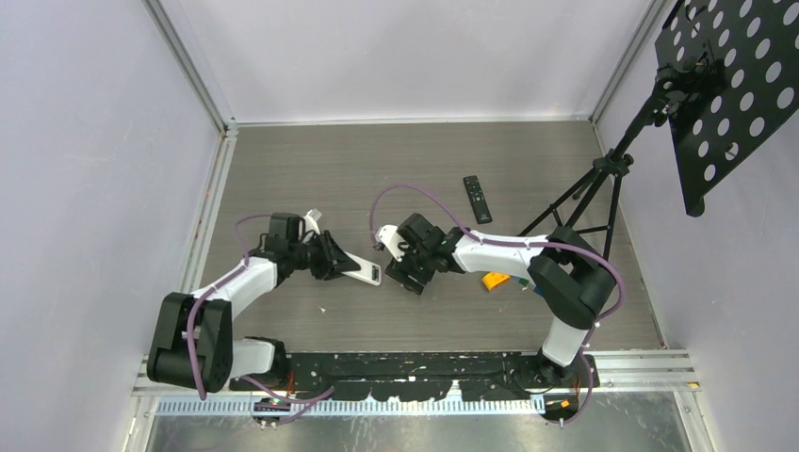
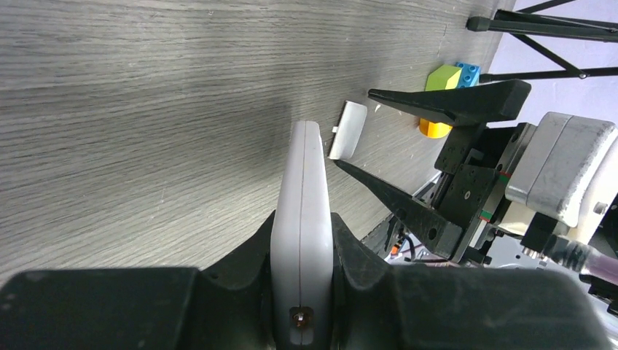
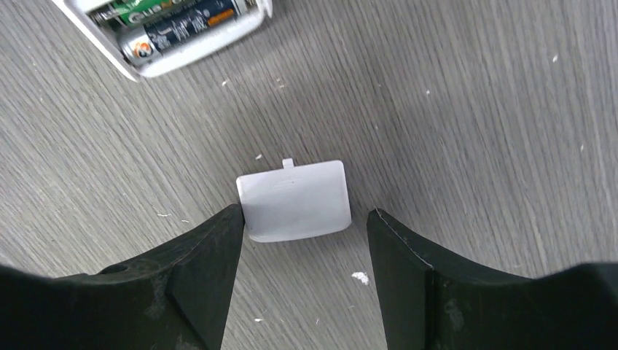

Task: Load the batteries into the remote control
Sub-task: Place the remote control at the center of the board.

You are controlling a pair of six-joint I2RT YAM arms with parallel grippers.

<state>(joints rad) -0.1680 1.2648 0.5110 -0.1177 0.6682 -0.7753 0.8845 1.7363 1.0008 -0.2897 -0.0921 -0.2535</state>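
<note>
My left gripper [image 1: 330,259] is shut on a white remote [image 1: 363,270] and holds it by its broad front and back faces; it also shows in the left wrist view [image 2: 302,211]. In the right wrist view the remote's open compartment [image 3: 197,44] holds two batteries [image 3: 178,30], one green-black and one dark with orange. The white battery cover [image 3: 294,200] lies flat on the table. My right gripper [image 3: 304,219] is open over it, one finger on each side, the left one at its edge. The cover [image 2: 347,130] also lies beyond the remote's tip.
A black remote [image 1: 478,199] lies farther back on the grey table. Green [image 2: 446,76], blue [image 2: 468,71] and orange [image 2: 435,129] blocks sit under my right arm. A tripod [image 1: 584,193] with a perforated black panel stands at the back right. White walls enclose the table.
</note>
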